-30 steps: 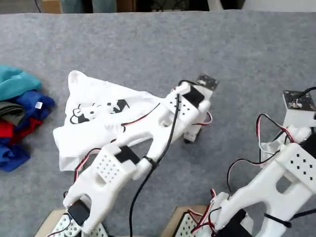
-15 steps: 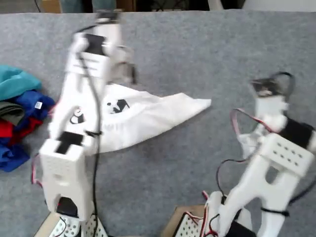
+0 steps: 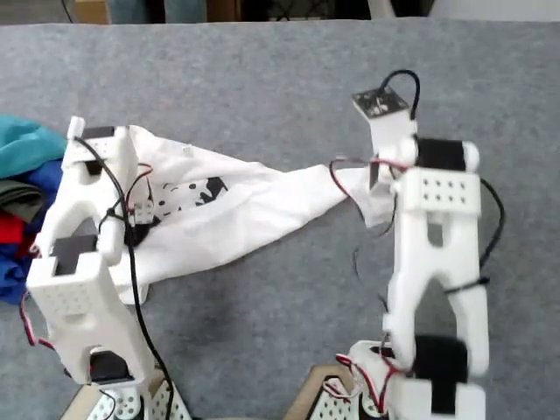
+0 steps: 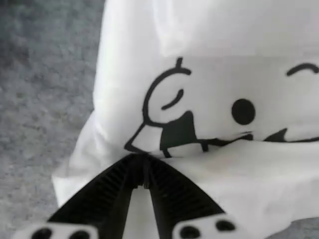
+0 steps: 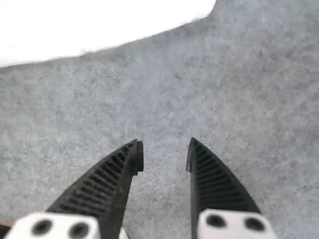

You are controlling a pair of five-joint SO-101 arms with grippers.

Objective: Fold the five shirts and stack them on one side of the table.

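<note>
While left fingers [image 4: 102, 191] pinch white shirt [image 3: 245, 210] | right fingers [image 5: 113, 177] apart | pile [image 3: 24, 147] cropped

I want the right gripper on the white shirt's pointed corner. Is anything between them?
Nothing visible. In the right wrist view the open right gripper hangs over bare grey table, and the edge of the white shirt lies just beyond it, with no other thing between.
</note>
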